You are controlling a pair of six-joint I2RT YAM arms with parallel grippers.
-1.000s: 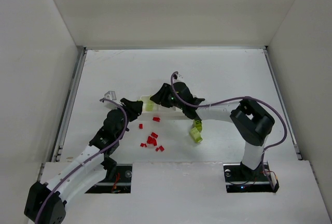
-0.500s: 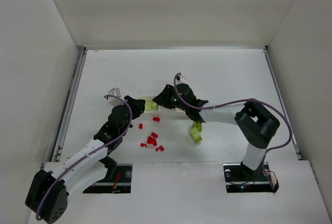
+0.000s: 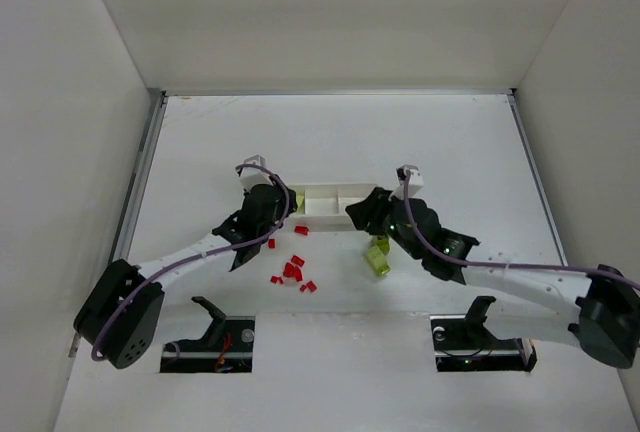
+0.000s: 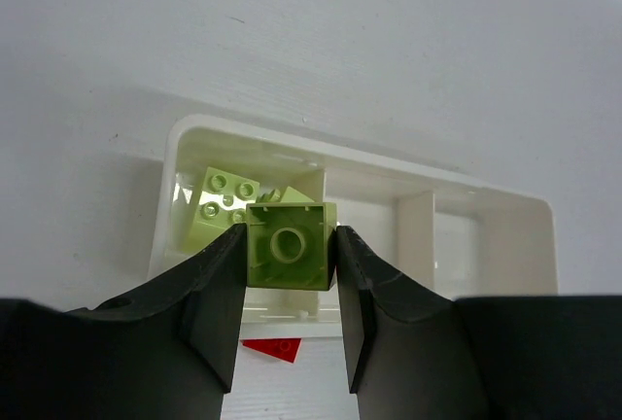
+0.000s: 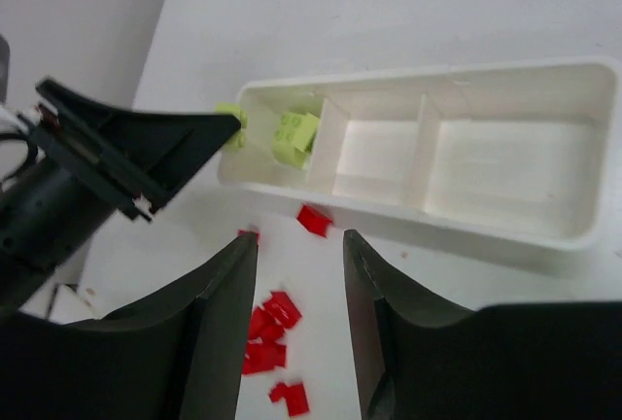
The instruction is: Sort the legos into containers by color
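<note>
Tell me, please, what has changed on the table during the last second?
The left pincer moved right to the left end of the tray, holding a yellow-green brick at that end compartment. The right pincer, open and empty, drew back from over the tray to its right end. Tray, red bricks and loose yellow-green bricks stayed put.

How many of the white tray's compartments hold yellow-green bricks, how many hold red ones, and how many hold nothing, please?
Compartments with yellow-green bricks: 1
Compartments with red bricks: 0
Bare compartments: 2
Total in the tray: 3
</note>
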